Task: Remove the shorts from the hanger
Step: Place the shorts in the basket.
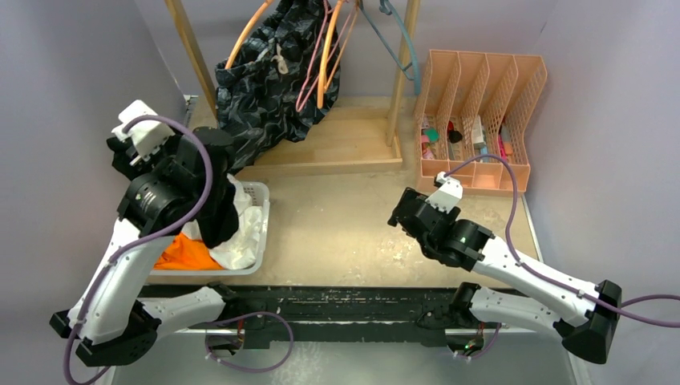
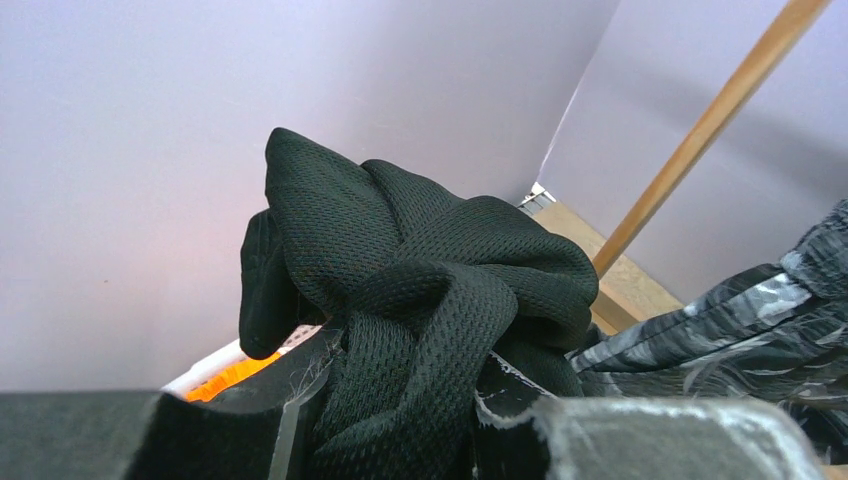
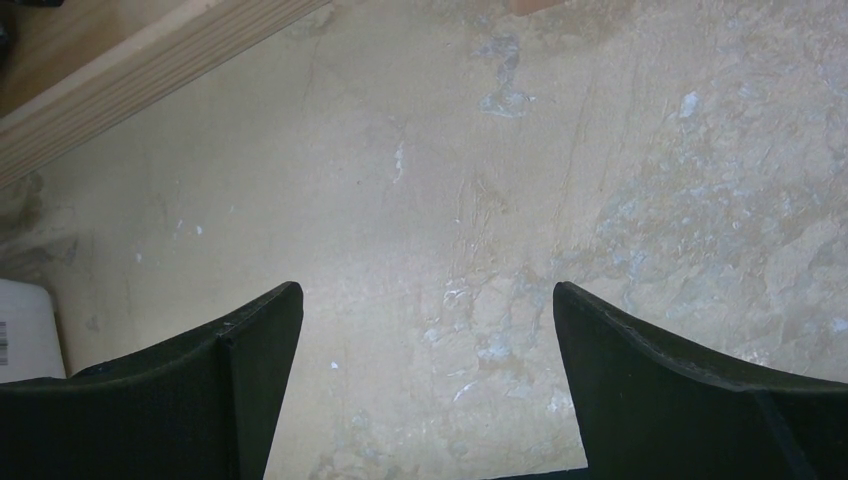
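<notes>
Black shorts pinched in L claw above basket rim; R claw spread over open tabletop.

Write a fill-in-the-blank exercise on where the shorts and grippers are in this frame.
1. The left gripper is shut on the ____.
2. The only pair on the rack is the ____.
3. The right gripper is ____ above the table.
4. The basket holds white shorts and ____.
Missing: black shorts; camo shorts; open; orange shorts.

4 shorts, 1 basket, 1 rack, 1 organizer.
</notes>
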